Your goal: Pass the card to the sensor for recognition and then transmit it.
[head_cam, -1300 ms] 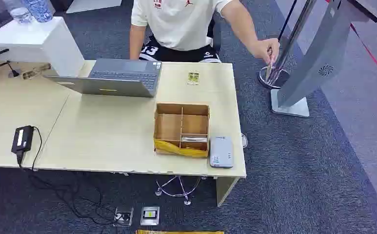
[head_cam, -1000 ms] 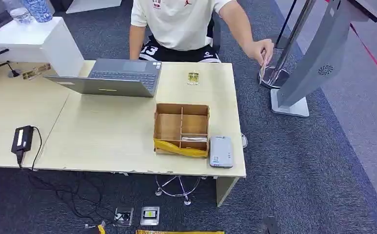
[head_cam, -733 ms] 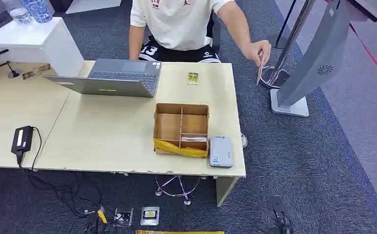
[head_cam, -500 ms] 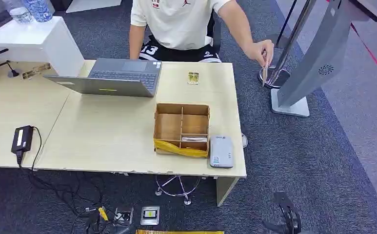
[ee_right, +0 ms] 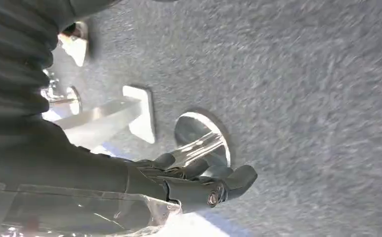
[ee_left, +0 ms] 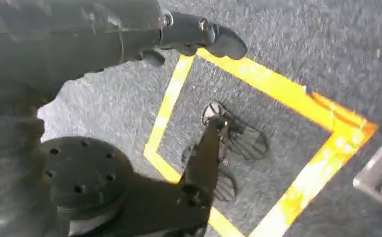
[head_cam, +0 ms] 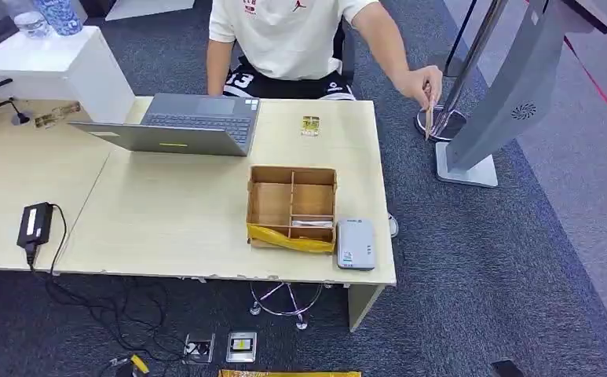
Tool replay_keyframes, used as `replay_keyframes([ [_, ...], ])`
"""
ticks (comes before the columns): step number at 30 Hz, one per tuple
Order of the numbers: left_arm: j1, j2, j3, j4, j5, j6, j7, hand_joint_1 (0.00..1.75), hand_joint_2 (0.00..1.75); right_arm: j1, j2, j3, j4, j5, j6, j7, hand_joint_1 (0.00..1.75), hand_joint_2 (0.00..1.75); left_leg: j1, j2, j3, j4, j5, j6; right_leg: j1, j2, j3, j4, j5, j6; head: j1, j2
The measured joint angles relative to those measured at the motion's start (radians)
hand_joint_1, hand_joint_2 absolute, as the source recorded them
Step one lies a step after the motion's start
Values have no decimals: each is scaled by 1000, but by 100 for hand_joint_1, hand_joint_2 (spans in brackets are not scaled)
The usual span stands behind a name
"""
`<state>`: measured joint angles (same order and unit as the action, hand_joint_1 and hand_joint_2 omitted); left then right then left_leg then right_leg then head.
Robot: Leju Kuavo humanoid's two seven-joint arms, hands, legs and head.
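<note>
A seated person behind the table pinches a thin card [head_cam: 429, 119] in one hand [head_cam: 425, 81], held out past the table's far right corner above the carpet. The grey card sensor [head_cam: 356, 244] lies flat at the table's front right edge, beside a cardboard divider box [head_cam: 251, 196]. A small yellow-green card [head_cam: 310, 126] lies on the table near the person. My left hand [ee_left: 193, 34] hangs over the floor, fingers stretched out and holding nothing. My right hand [ee_right: 198, 185] also hangs low over the carpet with nothing in it; a dark tip of it [head_cam: 506, 367] shows at the head view's lower edge.
An open grey laptop [head_cam: 182, 126] sits at the table's back, a black power adapter [head_cam: 34, 224] with cable at the left. A slanted grey kiosk stand [head_cam: 512, 86] and a chrome post base [head_cam: 445, 124] stand right of the table. Yellow tape [ee_left: 287, 98] marks the floor.
The person's hand with the card has wavered slightly beside the table corner. My right hand, seen lower right half a second ago, has moved almost out of the head view.
</note>
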<state>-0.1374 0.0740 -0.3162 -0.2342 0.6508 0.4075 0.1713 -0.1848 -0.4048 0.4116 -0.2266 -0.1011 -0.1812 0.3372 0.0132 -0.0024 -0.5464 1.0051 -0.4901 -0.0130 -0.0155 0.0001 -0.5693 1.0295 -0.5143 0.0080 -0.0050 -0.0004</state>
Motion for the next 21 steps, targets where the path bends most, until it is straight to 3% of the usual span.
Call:
replay_keyframes([
  [4, -2, 13, 0, 13, 3, 40, -1, 0, 175, 8, -14, 11, 15, -24, -27, -1, 0, 175, 0, 0, 0, 0, 0, 0, 0, 0, 0, 0, 0, 0, 0, 0],
  [8, -6, 29, 0, 19, -14, 23, 12, 0, 175, 14, -15, 11, 23, -62, -86, -23, 0, 175, 0, 0, 0, 0, 0, 0, 0, 0, 0, 0, 0, 0, 0, 0],
  [14, -7, 56, 0, 24, -56, -12, 21, 0, 175, 18, -49, -8, 28, -166, -238, -140, 0, 175, 0, 0, 0, 0, 0, 0, 0, 0, 0, 0, 0, 0, 1, 0],
  [17, -7, 71, -2, 26, -97, -25, 1, 0, 175, 21, -85, -51, 29, -260, -293, -321, 0, 175, -1, 0, 0, 0, 0, 0, -2, 0, 0, 0, 0, 1, 1, 0],
  [21, -7, 71, -2, 26, -97, -25, 1, 0, 175, 21, -85, -51, 29, -260, -293, -321, 0, 175, -1, 0, 0, 0, 0, 0, -2, 0, 0, 0, 0, 1, 1, 0],
])
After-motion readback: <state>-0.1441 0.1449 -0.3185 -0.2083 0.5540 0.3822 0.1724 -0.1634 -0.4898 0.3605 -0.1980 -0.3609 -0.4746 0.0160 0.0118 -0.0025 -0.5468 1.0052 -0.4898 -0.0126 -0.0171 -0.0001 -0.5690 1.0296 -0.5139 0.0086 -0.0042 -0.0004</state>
